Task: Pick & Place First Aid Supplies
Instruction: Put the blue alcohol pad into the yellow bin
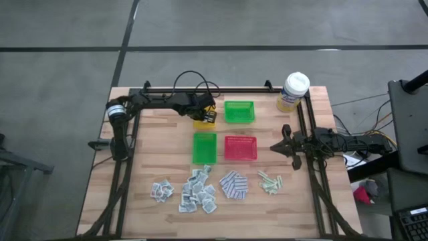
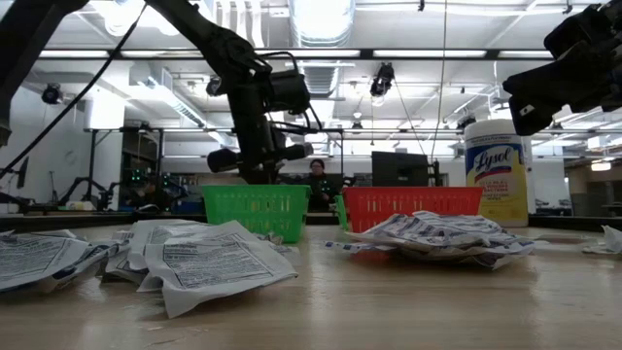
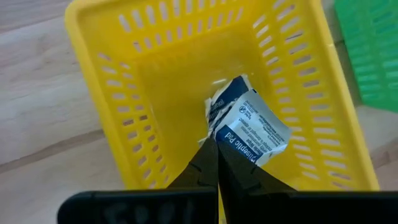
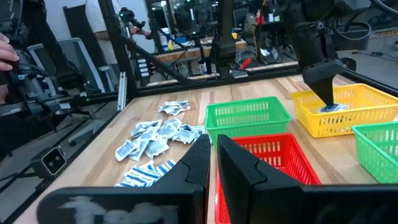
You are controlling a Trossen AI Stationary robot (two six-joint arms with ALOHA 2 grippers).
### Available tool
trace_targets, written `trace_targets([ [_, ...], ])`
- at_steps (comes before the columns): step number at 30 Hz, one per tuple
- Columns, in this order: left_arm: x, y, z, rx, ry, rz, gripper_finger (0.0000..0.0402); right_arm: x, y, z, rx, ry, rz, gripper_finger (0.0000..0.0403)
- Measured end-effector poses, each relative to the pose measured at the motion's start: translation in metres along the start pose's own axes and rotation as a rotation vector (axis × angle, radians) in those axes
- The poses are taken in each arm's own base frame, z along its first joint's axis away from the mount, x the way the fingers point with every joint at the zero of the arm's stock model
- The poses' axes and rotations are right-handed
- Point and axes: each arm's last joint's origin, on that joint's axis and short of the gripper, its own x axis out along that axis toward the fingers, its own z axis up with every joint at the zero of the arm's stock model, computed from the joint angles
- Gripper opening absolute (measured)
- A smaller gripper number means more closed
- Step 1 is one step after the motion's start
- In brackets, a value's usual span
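The clearest word in the room is "Lysol", in white script on a dark blue ground on the label of the yellow canister (image 2: 496,173) standing at the far side of the tabletop. The smaller lines beneath that brand name are too fine to read.

The blue-and-white packet (image 3: 249,127) lying in the yellow tray (image 3: 112,93) carries white lettering on its blue band. It seems to read "Antiseptic Pad", though the first letters are hidden.

The white sachets (image 2: 209,261) lying nearest on the tabletop are covered in blocks of small black print, none of it legible.
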Motion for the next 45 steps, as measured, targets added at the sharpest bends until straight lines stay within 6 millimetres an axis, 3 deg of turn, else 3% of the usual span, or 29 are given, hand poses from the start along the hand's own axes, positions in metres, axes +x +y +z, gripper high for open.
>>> trace_targets([
  [11, 0.001, -0.001, 0.000, -0.004, -0.017, -0.009, 0.0005, 0.000, 0.000, 0.000, 0.000, 0.000, 0.000, 0.0028],
  [22, -0.004, 0.001, 0.002, 0.010, -0.044, 0.006, 0.0096, 0.000, 0.000, 0.000, 0.000, 0.000, 0.000, 0.0028],
  [28, -0.050, -0.002, -0.005, 0.103, -0.083, -0.049, 0.0112, 0.000, 0.000, 0.000, 0.000, 0.000, 0.000, 0.0028],
  [35, -0.110, -0.005, -0.045, 0.203, -0.079, -0.021, 0.0111, 0.000, 0.000, 0.000, 0.000, 0.000, 0.000, 0.0028],
  [40, -0.131, -0.009, -0.076, 0.237, -0.028, -0.027, 0.0111, 0.000, 0.000, 0.000, 0.000, 0.000, 0.000, 0.0028],
  [45, -0.138, -0.020, -0.102, 0.240, 0.049, -0.076, 0.0110, 0.000, 0.000, 0.000, 0.000, 0.000, 0.000, 0.0028],
])
